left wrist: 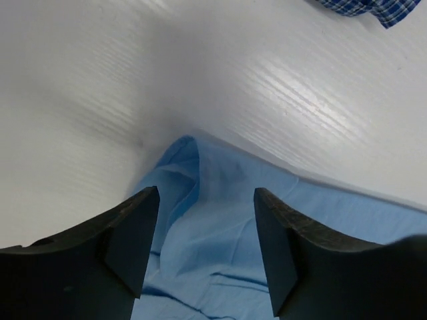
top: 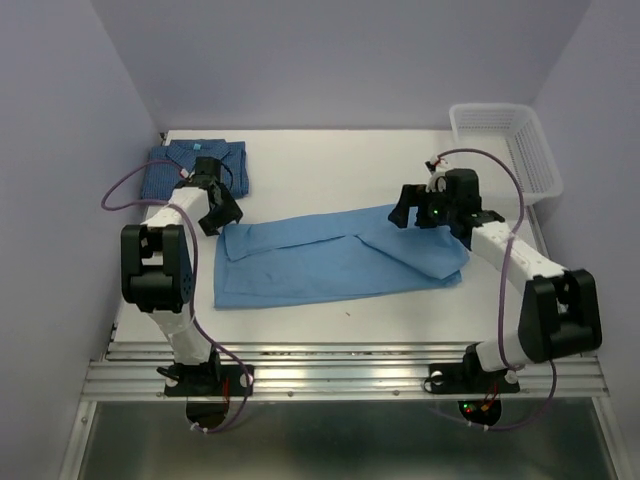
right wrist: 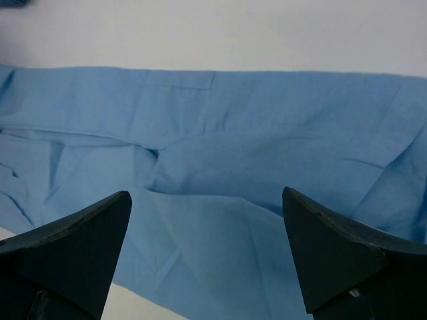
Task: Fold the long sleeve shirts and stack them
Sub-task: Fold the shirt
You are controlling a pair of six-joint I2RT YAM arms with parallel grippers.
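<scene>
Left hand (left wrist: 205, 195), right hand (right wrist: 205, 193) gape above sky-blue shirt (top: 330, 265).

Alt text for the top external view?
A light blue shirt lies partly folded in a long strip across the white table, an open gripper over each end: left gripper at its left, right gripper at its right. A darker checked shirt sits far left, a white mesh basket far right.

Beyond the left pincer (left wrist: 205, 195), the checked shirt (left wrist: 363, 8) is cut by the top edge. Under the right pincer (right wrist: 206, 193) the light shirt (right wrist: 267, 120) runs past both side edges. From above, the left arm (top: 175, 212) hides part of the checked shirt.
</scene>
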